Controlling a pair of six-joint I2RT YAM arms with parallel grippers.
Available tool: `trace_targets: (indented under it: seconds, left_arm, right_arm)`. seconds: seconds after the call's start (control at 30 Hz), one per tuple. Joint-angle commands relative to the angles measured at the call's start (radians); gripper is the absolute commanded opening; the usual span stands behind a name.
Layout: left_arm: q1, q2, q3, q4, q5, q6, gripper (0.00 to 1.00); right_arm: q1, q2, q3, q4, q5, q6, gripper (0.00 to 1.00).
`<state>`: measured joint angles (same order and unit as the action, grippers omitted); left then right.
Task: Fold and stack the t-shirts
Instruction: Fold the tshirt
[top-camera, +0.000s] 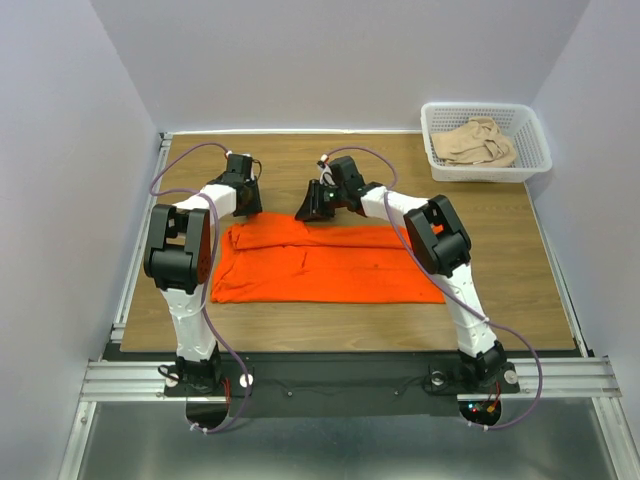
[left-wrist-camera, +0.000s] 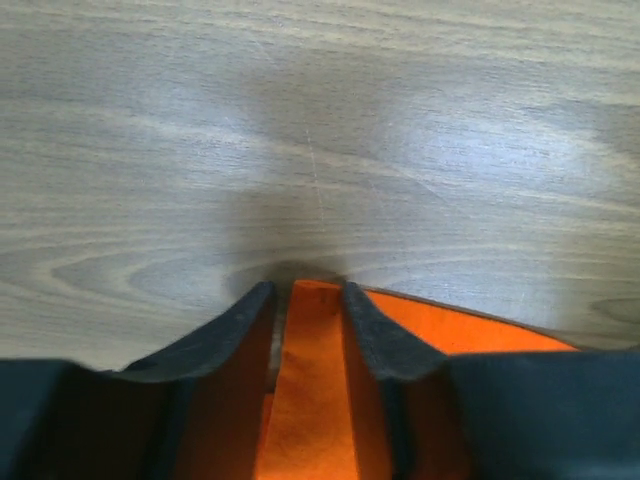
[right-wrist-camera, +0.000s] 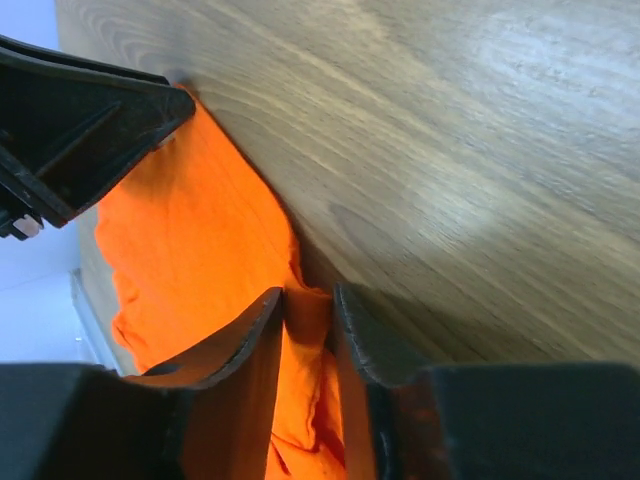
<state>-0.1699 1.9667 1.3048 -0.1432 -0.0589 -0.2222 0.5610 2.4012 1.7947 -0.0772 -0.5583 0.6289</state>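
Mid-fold, I'd say: left gripper (left-wrist-camera: 305, 292) and right gripper (right-wrist-camera: 308, 296) clamp the orange t-shirt (top-camera: 330, 268) left of the basket (top-camera: 536, 140); next, lift evenly

Left gripper (top-camera: 245, 207) and right gripper (top-camera: 313, 208) each hide part of the orange t-shirt (top-camera: 330, 268).

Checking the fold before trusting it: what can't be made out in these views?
Top view: orange t-shirt far edge, hidden under left hand and right hand.
Top view: beige t-shirt shape, bunched inside basket.
Wrist views: pinched layer count, hidden inside both grips.
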Motion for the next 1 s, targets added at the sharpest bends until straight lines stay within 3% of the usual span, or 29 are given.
trace_targets:
  seconds: [0.0,0.03,0.1,0.17,0.27,0.6,0.97]
  left_arm:
    - [0.0,0.026,0.024,0.007,0.013,0.02,0.33]
    - [0.0,0.027,0.022,0.01,0.013,0.02,0.29]
    - [0.0,0.026,0.022,0.013,0.019,0.03,0.12]
    - [0.0,0.021,0.021,0.017,0.024,0.035,0.05]
    - [0.0,0.003,0.011,0.039,0.027,0.04,0.0]
    - [-0.002,-0.163,-0.044,0.039,0.024,0.012,0.0]
    - [-0.005,-0.459,-0.237,-0.073,0.087,-0.065,0.0]
  right_arm:
    - [0.014,0.041,0.023,-0.004,0.011,0.003,0.23]
    - [0.013,0.039,0.025,-0.004,0.015,0.002,0.19]
    - [0.014,0.039,0.026,-0.004,0.018,-0.006,0.07]
    - [0.014,0.035,0.029,-0.003,0.018,-0.012,0.01]
    - [0.014,0.018,0.031,-0.004,0.015,-0.024,0.01]
    - [0.019,-0.088,-0.021,-0.006,0.012,-0.064,0.01]
    - [0.05,-0.246,-0.19,-0.007,-0.011,-0.11,0.01]
